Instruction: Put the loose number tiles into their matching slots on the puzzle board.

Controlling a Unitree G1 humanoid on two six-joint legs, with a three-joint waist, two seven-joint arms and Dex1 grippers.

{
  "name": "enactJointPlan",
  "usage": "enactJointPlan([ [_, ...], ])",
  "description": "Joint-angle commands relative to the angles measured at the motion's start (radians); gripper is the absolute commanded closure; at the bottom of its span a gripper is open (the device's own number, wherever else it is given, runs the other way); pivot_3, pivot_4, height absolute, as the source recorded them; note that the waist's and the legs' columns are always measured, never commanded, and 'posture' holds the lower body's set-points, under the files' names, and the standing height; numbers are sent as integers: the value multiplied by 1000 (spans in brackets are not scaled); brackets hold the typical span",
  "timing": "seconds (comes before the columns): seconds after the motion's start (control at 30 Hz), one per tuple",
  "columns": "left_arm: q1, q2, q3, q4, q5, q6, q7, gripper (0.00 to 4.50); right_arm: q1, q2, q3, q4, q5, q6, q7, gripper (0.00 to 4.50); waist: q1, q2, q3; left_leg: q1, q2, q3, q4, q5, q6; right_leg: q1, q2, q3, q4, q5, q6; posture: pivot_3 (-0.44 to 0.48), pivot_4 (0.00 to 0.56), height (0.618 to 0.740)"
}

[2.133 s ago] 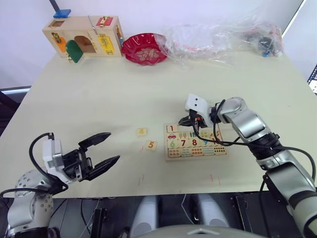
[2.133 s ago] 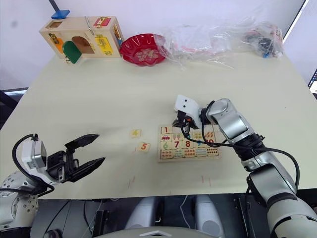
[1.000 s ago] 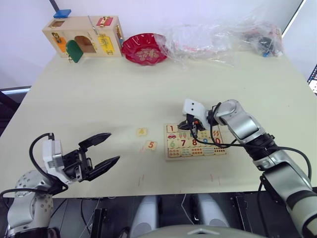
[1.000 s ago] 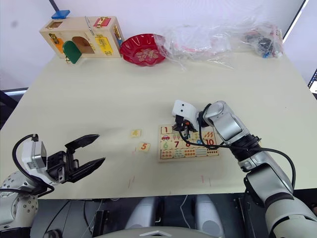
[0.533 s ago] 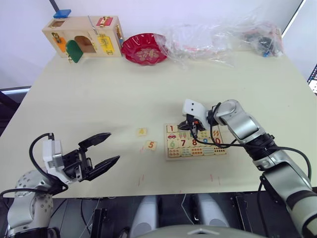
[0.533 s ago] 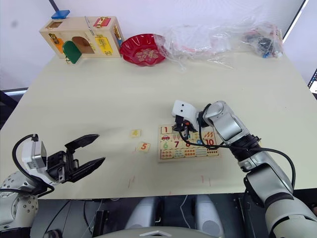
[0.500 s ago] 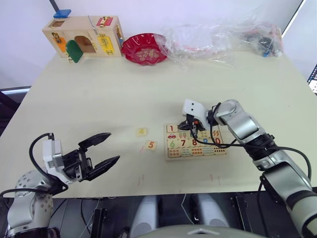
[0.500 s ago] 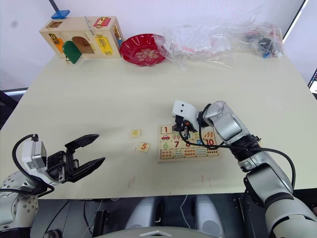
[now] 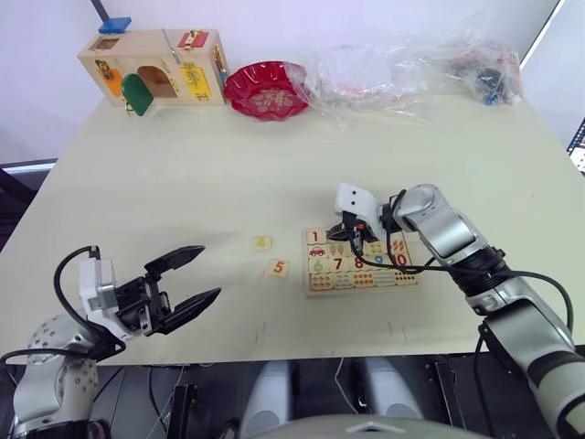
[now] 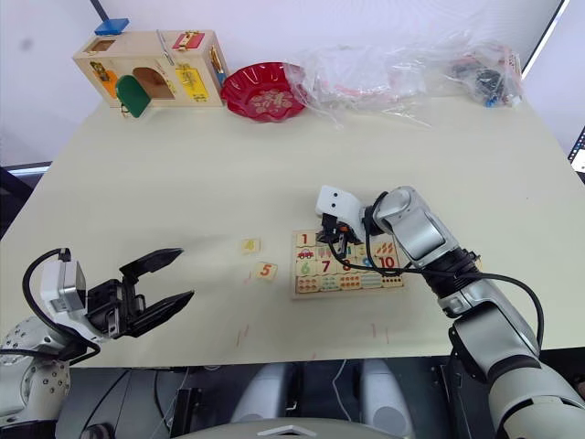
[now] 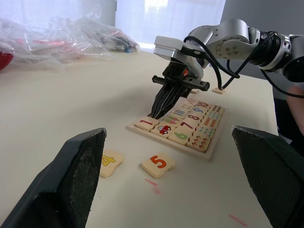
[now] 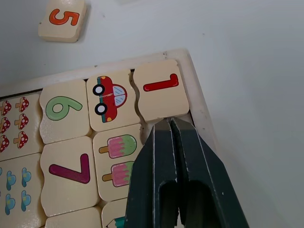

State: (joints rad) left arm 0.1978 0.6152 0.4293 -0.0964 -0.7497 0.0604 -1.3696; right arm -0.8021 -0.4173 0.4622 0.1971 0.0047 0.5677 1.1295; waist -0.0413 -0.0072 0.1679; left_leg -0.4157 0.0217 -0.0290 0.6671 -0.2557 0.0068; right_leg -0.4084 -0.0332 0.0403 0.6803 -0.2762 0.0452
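With tile 1 [image 12: 160, 90] seated in the puzzle board [image 9: 360, 260], I had my right end effector [image 12: 170, 124] closed and empty at slot two, while tiles 4 [image 9: 261, 243] and 5 [image 9: 279, 268] lay loose on the bench [image 9: 183, 183] and the left end effector [image 9: 196, 277] hung wide open.

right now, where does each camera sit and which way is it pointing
Left eye and right eye views: on the head, looking forward and down over the pale table; both arms show, left gripper open, right gripper on the flat pale wooden puzzle board.
Left wrist view: low over the table, facing the board past its own spread jaws.
Right wrist view: close above the board, own jaws shut beside the red 1 tile.
Shared: every view shows the orange 5 tile.
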Motion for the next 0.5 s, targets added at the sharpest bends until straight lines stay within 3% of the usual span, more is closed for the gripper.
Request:
enactJointPlan([
  [0.03, 1, 4, 16, -27, -15, -5, 3, 0, -21, -29, -31, -56, 9, 1, 9, 4489, 0, 0, 0, 0, 0, 0, 0, 0, 0, 0, 0, 0, 0, 0, 0, 0, 150, 740],
  [0.23, 0, 0, 12, -32, -15, 1, 16, 0, 60, -82, -149, -210, 98, -22, -1, 4489, 2, 0, 0, 0, 0, -1, 0, 0, 0, 0, 0, 0, 0, 0, 0, 0, 150, 740],
  [0.37, 9, -4, 9, -41, -17, 7, 32, 0, 221, -64, -327, -379, 225, -39, -83, 4489, 8, -1, 0, -1, 0, -2, 0, 0, 0, 1, -1, -2, -2, 0, 0, 0, 150, 740],
  [0.5, 20, -9, 5, -47, -12, 9, 42, 0, 404, -135, -466, -546, 372, 31, -59, 4489, 8, -1, 0, 0, 0, -1, 0, 0, 0, 2, -1, -1, -1, 0, 0, 0, 150, 740],
])
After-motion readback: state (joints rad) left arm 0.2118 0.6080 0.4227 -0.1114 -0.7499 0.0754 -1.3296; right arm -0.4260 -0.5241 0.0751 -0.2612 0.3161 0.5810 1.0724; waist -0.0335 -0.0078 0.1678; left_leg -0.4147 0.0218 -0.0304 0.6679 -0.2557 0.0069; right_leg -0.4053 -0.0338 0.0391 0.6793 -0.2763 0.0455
